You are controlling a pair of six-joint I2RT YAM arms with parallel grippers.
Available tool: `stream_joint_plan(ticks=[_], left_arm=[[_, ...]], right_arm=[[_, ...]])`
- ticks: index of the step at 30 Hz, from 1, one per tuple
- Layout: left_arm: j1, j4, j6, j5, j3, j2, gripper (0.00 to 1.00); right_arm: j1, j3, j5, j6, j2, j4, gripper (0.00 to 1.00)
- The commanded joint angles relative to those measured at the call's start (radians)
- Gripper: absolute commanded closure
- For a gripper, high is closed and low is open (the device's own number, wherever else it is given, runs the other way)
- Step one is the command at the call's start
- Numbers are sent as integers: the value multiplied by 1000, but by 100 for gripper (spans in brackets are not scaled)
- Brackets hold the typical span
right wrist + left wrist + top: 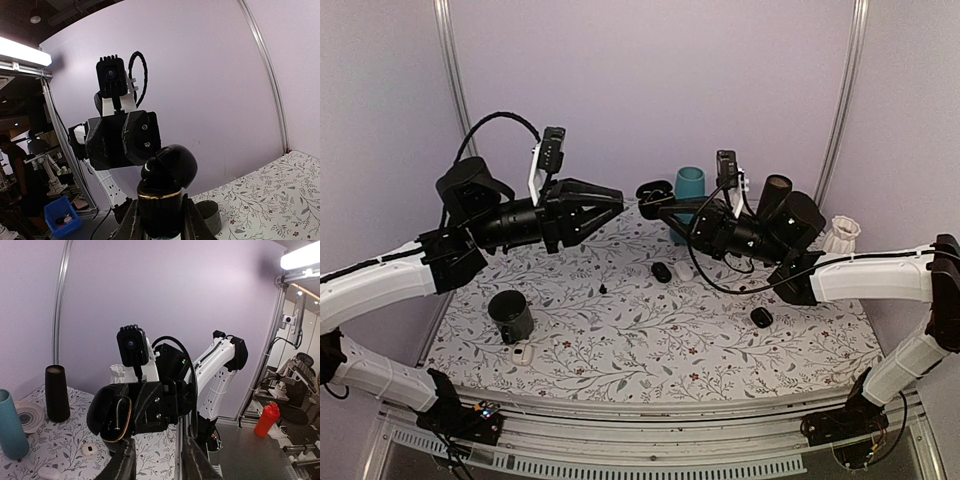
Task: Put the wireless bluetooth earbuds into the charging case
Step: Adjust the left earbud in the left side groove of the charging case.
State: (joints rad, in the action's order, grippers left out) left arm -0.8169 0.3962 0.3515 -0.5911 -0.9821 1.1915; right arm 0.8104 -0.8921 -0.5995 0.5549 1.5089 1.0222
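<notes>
Facing each other above the counter (650, 340), your two hands nearly meet in mid-air. Your right hand (161, 225) clamps the case (165, 192) by its base, lid swung open, well above the patterned surface. Your left hand (157, 460) points at the case, fingers narrowly parted with nothing visible between them. One tiny black earbud (603, 289) lies on the counter below.

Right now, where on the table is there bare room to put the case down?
Bare cloth lies at the front middle, between the black cup and the right-hand black pod. The back right is crowded: teal cup, brown cup, white ruffled cup.
</notes>
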Motion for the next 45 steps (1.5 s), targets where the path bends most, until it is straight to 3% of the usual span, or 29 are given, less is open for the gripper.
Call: stream_joint_plan(ticks=[1, 17, 45], left_arm=[[5, -59, -17, -56, -55, 31, 68], [5, -62, 39, -126, -145, 121, 66], [9, -188, 31, -28, -230, 154, 64]], right_arm=[[0, 5, -23, -57, 6, 83, 97], [16, 12, -50, -96, 15, 102, 97], [32, 2, 23, -126, -17, -31, 97]])
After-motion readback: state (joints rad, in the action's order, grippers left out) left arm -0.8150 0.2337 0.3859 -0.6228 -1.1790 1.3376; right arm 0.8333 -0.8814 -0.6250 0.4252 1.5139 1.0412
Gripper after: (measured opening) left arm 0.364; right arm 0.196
